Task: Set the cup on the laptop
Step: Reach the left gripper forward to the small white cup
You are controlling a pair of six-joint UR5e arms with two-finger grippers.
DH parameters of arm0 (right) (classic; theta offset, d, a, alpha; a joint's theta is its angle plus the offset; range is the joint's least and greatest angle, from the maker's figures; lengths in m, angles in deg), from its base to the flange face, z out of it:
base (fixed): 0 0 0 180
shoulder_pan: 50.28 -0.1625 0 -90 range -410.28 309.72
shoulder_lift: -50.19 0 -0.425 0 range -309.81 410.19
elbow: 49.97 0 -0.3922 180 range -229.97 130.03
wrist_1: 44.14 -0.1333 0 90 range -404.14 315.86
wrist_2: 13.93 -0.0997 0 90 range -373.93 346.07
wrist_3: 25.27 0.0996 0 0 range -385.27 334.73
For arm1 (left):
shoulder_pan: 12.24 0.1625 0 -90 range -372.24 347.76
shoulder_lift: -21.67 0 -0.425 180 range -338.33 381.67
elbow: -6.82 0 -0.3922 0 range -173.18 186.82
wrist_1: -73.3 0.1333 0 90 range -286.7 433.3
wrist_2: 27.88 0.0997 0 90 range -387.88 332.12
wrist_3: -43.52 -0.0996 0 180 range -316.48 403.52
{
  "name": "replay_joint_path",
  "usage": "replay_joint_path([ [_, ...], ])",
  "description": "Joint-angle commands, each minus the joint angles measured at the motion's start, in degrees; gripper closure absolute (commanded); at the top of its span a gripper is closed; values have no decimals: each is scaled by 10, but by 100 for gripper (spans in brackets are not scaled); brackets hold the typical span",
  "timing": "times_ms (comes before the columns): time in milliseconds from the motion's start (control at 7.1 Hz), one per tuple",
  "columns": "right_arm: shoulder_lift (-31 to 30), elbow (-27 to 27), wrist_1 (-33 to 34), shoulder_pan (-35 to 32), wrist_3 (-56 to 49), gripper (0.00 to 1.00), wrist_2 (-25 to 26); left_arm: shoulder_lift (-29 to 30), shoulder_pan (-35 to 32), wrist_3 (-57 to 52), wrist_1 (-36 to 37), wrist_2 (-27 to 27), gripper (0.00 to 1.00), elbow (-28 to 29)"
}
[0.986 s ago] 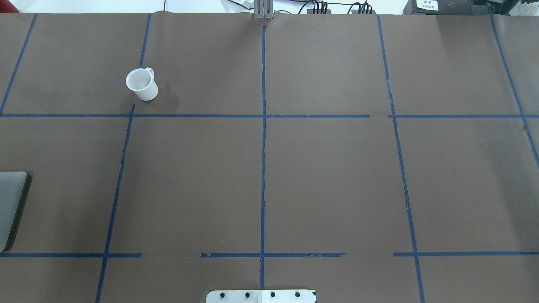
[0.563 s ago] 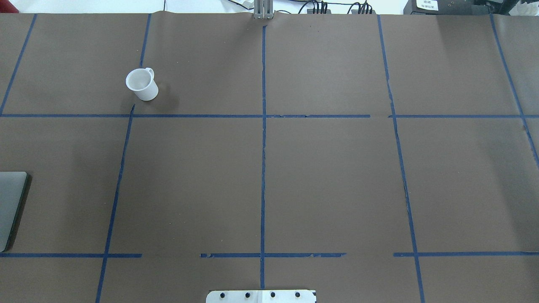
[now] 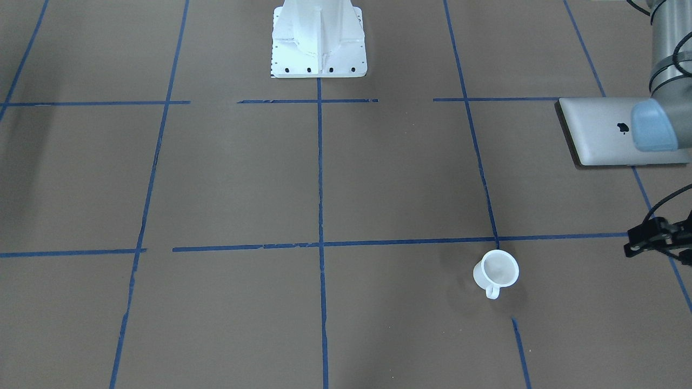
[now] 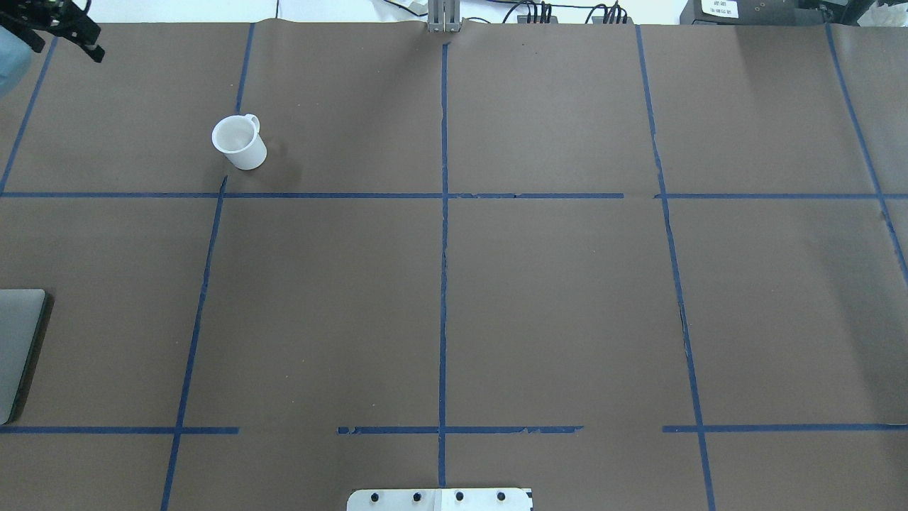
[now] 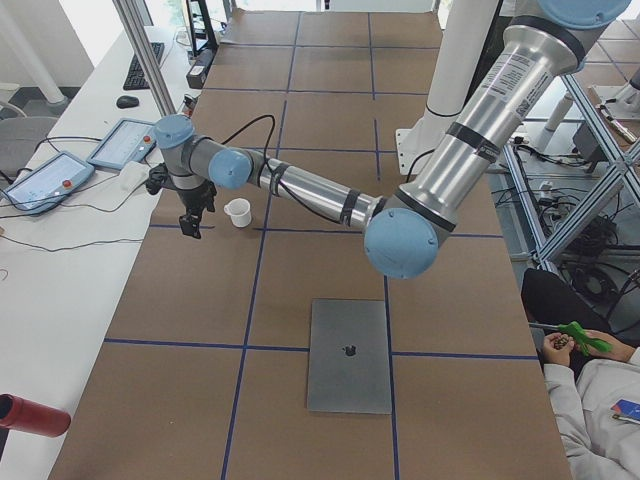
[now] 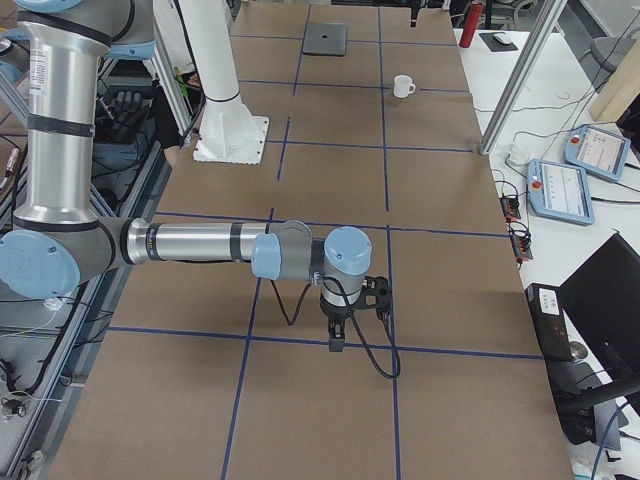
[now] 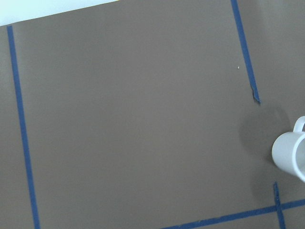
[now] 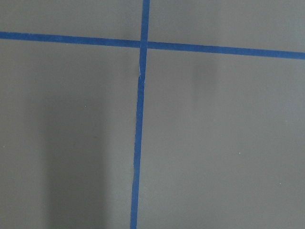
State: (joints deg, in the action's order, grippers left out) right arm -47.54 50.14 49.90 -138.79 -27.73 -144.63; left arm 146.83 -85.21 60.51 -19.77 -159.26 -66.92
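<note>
The small white cup (image 4: 240, 142) stands upright on the brown table at the far left; it also shows in the front view (image 3: 497, 273), the left side view (image 5: 237, 211) and at the right edge of the left wrist view (image 7: 290, 155). The silver-grey laptop (image 3: 600, 132) lies closed and flat near the table's left end (image 5: 348, 355), cut off by the overhead view's edge (image 4: 18, 348). My left gripper (image 4: 91, 48) hangs beyond the cup, apart from it (image 3: 635, 246), fingers apart and empty. My right gripper (image 6: 335, 338) hovers over the table's right part, open and empty.
The robot's white base (image 3: 319, 54) stands at the near middle edge. Teach pendants (image 6: 560, 185) and cables lie on the side table beyond the far edge. A red cylinder (image 5: 30, 415) stands on that side table. A seated person (image 5: 600, 400) is beside the robot.
My left gripper has come into the overhead view at its top left corner. The cup and the laptop have not moved.
</note>
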Motion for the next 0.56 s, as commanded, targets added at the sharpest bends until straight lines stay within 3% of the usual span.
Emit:
replay_joint_path([
  [0,0,0,0,0,0,0,1,61,48,102,-114,2,1,100],
  [141,0,0,-1,0,-1,0,0,104,66,135,-133,2,1,157],
  [423,0,0,0,0,-1,0,0,116,113,171,-137,27,1,179],
])
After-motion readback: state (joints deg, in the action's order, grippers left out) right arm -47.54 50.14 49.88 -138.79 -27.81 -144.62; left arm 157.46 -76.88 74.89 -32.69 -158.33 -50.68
